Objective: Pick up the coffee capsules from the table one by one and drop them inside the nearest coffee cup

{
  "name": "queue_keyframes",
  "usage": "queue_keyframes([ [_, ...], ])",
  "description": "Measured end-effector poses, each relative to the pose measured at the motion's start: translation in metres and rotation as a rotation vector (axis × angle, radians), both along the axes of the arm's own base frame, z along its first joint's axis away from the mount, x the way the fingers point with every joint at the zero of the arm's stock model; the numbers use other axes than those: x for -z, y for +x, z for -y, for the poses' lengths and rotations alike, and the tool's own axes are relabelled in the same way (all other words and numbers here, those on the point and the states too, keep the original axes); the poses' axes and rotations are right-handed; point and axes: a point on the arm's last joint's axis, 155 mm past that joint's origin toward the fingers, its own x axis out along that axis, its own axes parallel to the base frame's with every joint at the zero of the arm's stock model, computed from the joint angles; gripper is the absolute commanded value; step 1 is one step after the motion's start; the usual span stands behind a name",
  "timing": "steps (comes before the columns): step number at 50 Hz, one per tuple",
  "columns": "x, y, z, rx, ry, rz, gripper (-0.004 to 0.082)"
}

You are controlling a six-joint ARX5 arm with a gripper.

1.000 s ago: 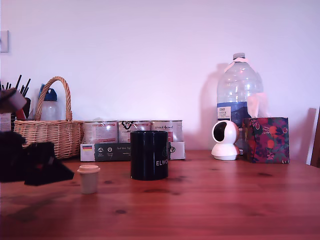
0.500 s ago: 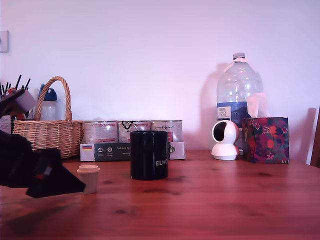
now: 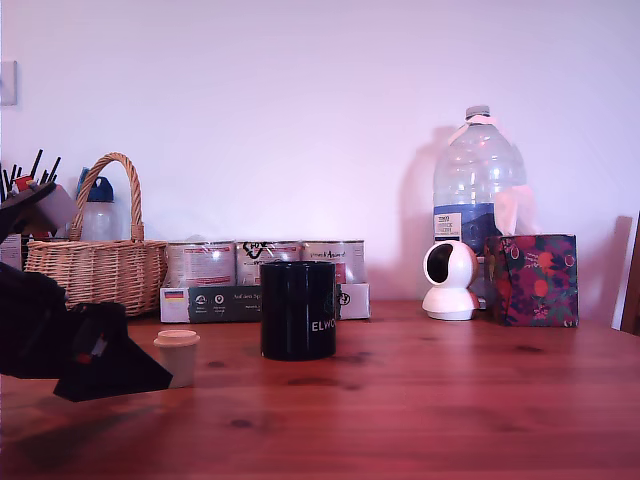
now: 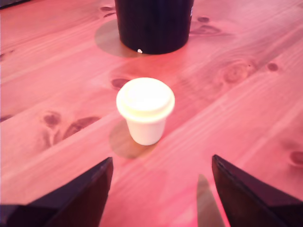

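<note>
The hand [image 4: 158,189] is spread wide and holds nothing; its two dark fingers [image 4: 80,198] flank bare wood, and the beige capsule [image 4: 145,109] stands just ahead of the gap between them, not yet touched. In the exterior view the hand [image 3: 150,372] sits low over the worktop [image 3: 420,400] near that view's left edge, its tip just beside the capsule [image 3: 178,357].

The capsule stands upright with its wide flat rim on top and its narrow end on the wood: a small tapered pod of smooth, pale plastic, casting a soft shadow. It stands near the black mug [image 3: 298,310], a short way off towards the exterior view's left, apart from it. The mug is glossy and cylindrical, with white letters low on its side.

As for progress, I judge the grasp on this capsule has not begun, so lifting, carrying and dropping it into the mug all remain. Only this one capsule shows; whether the mug already holds any cannot be told, since its inside is hidden
</note>
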Motion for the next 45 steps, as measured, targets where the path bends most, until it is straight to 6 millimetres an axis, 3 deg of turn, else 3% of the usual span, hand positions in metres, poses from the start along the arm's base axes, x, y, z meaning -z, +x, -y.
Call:
queue_keyframes([
  [25, 0.007, 0.036, 0.014, -0.004, -0.016, 0.006, 0.0607],
  [45, 0.007, 0.036, 0.022, 0.014, -0.019, 0.007, 0.0578],
])
